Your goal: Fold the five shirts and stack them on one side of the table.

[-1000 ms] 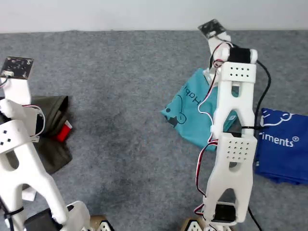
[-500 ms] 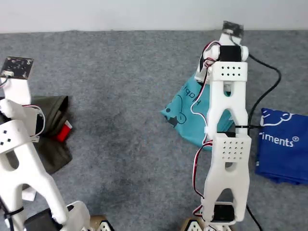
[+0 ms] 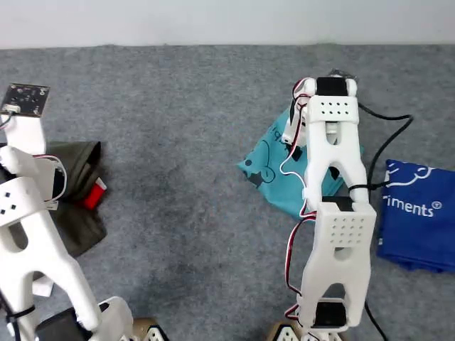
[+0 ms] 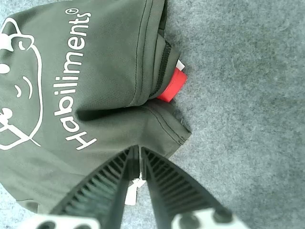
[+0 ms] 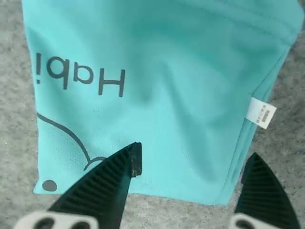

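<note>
The right arm has swung a little toward the table's middle since a second ago, its wrist tipping down over the teal shirt (image 3: 269, 165). Its hand (image 5: 195, 162) hangs spread wide above that folded shirt, touching nothing. The left arm has not stirred; its hand (image 4: 136, 152) is closed, tips meeting over the olive shirt (image 3: 82, 162) at the table's left edge, a red tag sticking out of it. A folded blue shirt (image 3: 419, 224) lies just right of the teal one. The table (image 3: 178, 121) wears grey felt-like cloth; a pale wall (image 3: 213, 21) stands behind.
</note>
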You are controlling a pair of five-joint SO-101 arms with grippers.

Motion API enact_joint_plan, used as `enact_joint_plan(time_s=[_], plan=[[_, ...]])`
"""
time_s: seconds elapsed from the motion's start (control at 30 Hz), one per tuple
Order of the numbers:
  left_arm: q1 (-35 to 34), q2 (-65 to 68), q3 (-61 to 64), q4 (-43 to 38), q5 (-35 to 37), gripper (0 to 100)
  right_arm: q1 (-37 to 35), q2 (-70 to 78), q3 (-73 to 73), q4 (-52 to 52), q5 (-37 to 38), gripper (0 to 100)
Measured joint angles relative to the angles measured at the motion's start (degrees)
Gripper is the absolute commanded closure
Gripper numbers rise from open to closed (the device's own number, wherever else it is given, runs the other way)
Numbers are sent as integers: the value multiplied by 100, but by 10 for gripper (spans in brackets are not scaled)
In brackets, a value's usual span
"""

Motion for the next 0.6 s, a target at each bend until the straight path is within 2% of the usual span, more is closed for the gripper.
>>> enact_joint_plan(time_s=[0.17, 0.33, 0.43, 0.5, 0.6], plan=[[0, 0, 0, 0, 0, 986, 281, 466, 0, -185, -18, 660], [0, 0, 141, 0, 0, 986, 404, 888, 0, -316, -18, 569], [0, 0, 290, 0, 0, 986, 404, 1099, 0, -422, -18, 568], [0, -18, 308, 0, 0, 986, 387, 1196, -18, -501, -18, 586], [0, -26, 308, 0, 0, 986, 387, 1319, -88, -527, -18, 679]])
